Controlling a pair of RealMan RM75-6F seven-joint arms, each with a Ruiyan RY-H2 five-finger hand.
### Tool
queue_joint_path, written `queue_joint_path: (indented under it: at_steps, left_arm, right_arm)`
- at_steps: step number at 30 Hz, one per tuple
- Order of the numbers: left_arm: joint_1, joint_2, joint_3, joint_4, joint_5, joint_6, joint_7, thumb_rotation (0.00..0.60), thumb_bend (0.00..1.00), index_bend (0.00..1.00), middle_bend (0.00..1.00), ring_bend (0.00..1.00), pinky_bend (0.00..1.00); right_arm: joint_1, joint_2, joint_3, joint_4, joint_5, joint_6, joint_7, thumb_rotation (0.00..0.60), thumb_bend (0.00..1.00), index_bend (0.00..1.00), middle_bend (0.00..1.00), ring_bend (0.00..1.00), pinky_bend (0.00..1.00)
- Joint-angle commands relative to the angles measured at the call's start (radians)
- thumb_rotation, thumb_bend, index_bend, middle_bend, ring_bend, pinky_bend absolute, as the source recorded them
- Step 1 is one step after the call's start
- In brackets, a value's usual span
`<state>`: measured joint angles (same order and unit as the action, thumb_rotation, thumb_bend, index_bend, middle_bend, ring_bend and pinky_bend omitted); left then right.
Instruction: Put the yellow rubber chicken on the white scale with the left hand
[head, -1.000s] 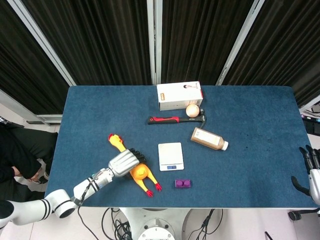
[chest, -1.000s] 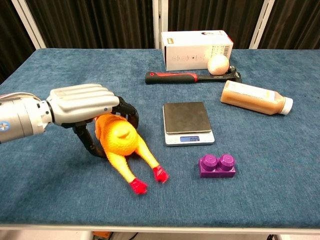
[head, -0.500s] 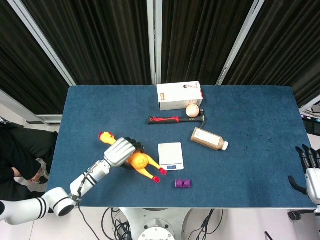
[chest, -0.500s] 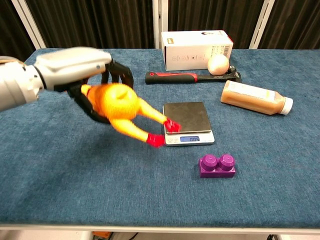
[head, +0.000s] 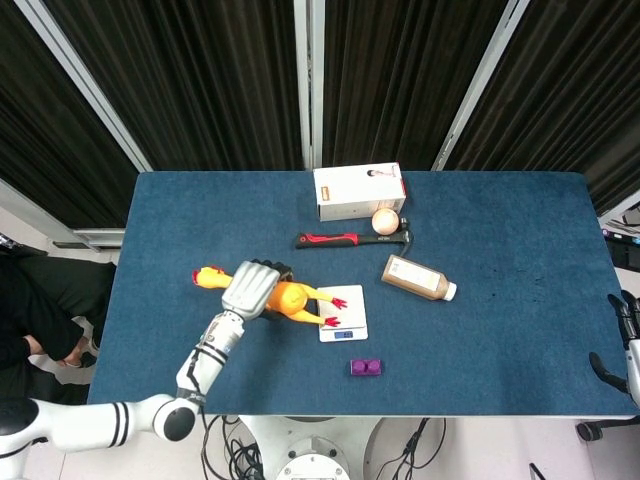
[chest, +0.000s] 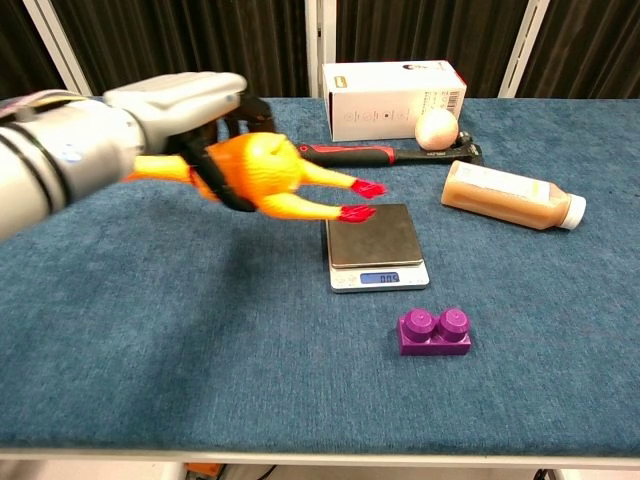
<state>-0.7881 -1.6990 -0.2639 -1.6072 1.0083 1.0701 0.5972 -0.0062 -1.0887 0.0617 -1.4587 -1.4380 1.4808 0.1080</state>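
My left hand (head: 253, 287) (chest: 185, 105) grips the yellow rubber chicken (head: 290, 300) (chest: 262, 175) around its body and holds it in the air. The chicken lies roughly level, red comb to the left, red feet reaching over the left side of the white scale (head: 345, 322) (chest: 378, 278). The scale sits flat on the blue table (head: 500, 250), its dark platform bare and its display lit. My right hand (head: 630, 345) shows only at the right edge of the head view, off the table, holding nothing, fingers apart.
A purple brick (head: 365, 367) (chest: 434, 331) lies just in front of the scale. Behind it are a red-handled hammer (head: 345, 240) (chest: 380, 154), a white box (head: 358, 190) (chest: 393, 99), a pale ball (head: 385, 220) (chest: 436, 128) and a brown bottle (head: 418, 278) (chest: 510, 195) on its side.
My left hand has lifted the chicken off the table and carried it up and towards the back, turning it, so its feet now hang over the scale. The right hand has barely moved.
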Motion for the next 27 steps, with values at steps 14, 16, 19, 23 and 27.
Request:
queue_joint_path:
  at_steps: [14, 16, 19, 23, 27]
  left_arm:
    - [-0.111, -0.200, -0.045, 0.158, -0.043, 0.024, 0.033, 0.600, 0.24, 0.61, 0.67, 0.57, 0.64]
    - [-0.120, -0.217, -0.050, 0.173, -0.057, 0.024, 0.044, 0.600, 0.25, 0.61, 0.67, 0.57, 0.64]
    - [-0.136, -0.251, -0.059, 0.199, -0.077, 0.029, 0.061, 0.600, 0.25, 0.61, 0.67, 0.57, 0.64]
    - [-0.159, -0.288, -0.072, 0.234, -0.096, 0.020, 0.070, 0.600, 0.26, 0.61, 0.67, 0.57, 0.64]
    - [-0.186, -0.321, -0.078, 0.273, -0.094, 0.012, 0.080, 0.600, 0.27, 0.61, 0.67, 0.57, 0.64]
  right_arm:
    - [-0.011, 0.002, 0.009, 0.030, 0.010, 0.009, 0.047, 0.600, 0.22, 0.00, 0.00, 0.00, 0.00]
    - [-0.011, 0.002, 0.010, 0.034, 0.012, 0.008, 0.051, 0.600, 0.22, 0.00, 0.00, 0.00, 0.00]
    - [-0.011, 0.002, 0.012, 0.042, 0.015, 0.006, 0.062, 0.600, 0.22, 0.00, 0.00, 0.00, 0.00]
    - [-0.012, 0.003, 0.013, 0.050, 0.016, 0.004, 0.074, 0.600, 0.22, 0.00, 0.00, 0.00, 0.00]
    - [-0.015, 0.004, 0.013, 0.054, 0.013, 0.008, 0.087, 0.600, 0.22, 0.00, 0.00, 0.00, 0.00]
